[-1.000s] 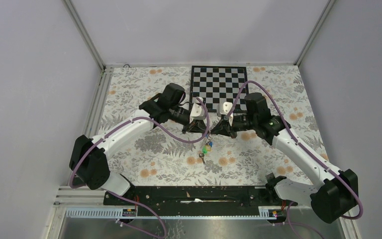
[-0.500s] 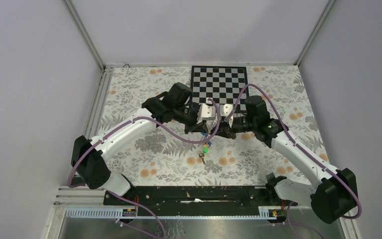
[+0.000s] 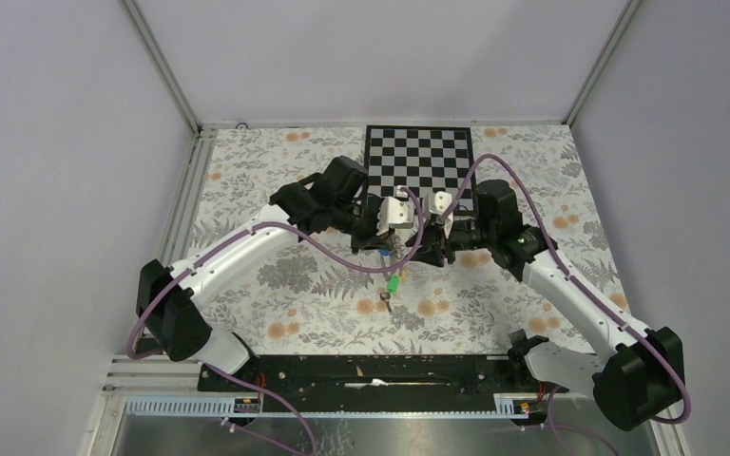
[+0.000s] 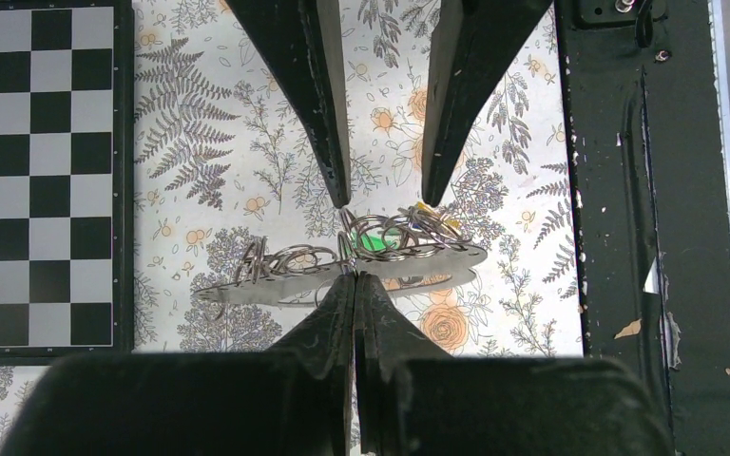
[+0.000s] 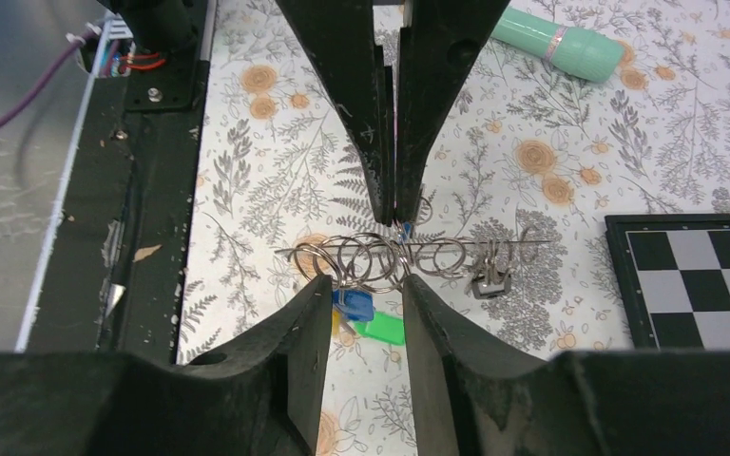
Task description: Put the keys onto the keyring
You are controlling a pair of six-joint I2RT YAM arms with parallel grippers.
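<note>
My left gripper (image 4: 352, 277) is clamped on the keyring (image 5: 359, 258), my right gripper (image 5: 363, 282) sits loose around it, and a blue key (image 5: 353, 304) and green key (image 5: 380, 329) dangle just under it, so mostly threaded I reckon.

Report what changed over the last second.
The right gripper opened off the keyring, its jaws now apart around it. The left gripper turned in place and stays shut on the keyring. The keys still hang beneath it.

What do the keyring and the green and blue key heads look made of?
The keyring: thin bare metal wire, silvery, glinting along its loops. The green key head and blue key head: likely opaque plastic, evenly bright and smooth, though too small to confirm.
</note>
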